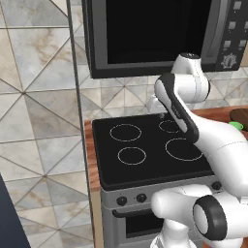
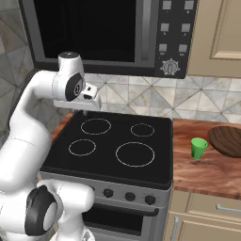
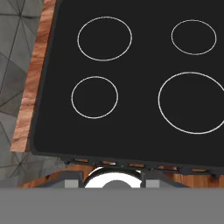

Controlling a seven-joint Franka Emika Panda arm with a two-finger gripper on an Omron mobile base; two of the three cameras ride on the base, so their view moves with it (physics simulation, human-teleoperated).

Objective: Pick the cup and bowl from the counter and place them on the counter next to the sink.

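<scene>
The hand [image 2: 84, 112] hovers over the far left of the stovetop [image 2: 117, 146]; its finger spread cannot be determined. The green cup [image 2: 198, 148] stands upright on the counter [image 2: 202, 169], right of the stovetop. Recommended: swing right, approach the cup from above, fingers spread.

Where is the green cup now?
In the right base view, the green cup stands on the wooden counter, right of the stovetop, beside a dark wooden disc.

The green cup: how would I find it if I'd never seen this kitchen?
Start at the black stovetop under the microwave, then move right onto the reddish wooden counter. The green cup stands upright there, just left of a dark round wooden disc. It is the only bright green thing.
</scene>
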